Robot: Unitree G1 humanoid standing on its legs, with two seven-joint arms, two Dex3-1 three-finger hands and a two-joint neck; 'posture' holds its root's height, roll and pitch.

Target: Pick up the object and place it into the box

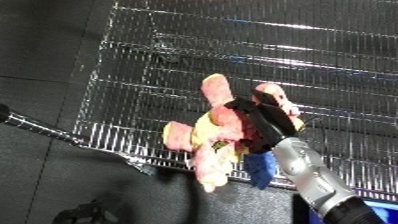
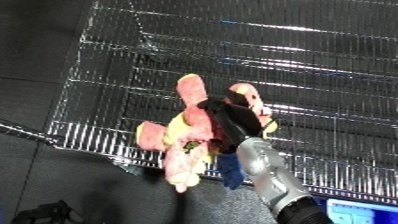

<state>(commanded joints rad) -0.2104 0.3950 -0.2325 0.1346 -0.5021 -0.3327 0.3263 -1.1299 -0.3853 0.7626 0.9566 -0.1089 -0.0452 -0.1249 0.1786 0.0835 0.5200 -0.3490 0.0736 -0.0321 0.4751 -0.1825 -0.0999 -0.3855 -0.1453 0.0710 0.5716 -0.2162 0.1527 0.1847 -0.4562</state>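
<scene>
One robot hand (image 1: 259, 122) is in play here, your right one, and its black fingers are curled round the middle of a plush toy (image 1: 216, 135), a pink and yellow soft figure with a blue part hanging at the bottom. You have it lifted clear: the toy dangles from the grasp, its limbs drooping, with nothing under it but the wire mesh beyond. Your left robot hand shows in neither view.

Where the toy sits matters most now. It hangs over the near edge of the wire bin (image 1: 266, 55), a silver mesh basket whose floor and walls fill most of both views. The upper part of the toy appears to be over the mesh interior, while its lower limbs overlap the near rim (image 2: 98, 145) and reach past it toward the dark floor (image 1: 35, 180). From this downward angle you cannot tell exactly how high above the rim the toy is held.

So judge the task as less than half done: the pick is finished, the carry is still ahead, and the placing is left. You would likely want to carry the toy out of the wire basket so the whole toy, dangling legs included, is over the blue box at the lower right before letting go. Releasing at this spot would leave the toy at the wire basket, not in the blue box.
</scene>
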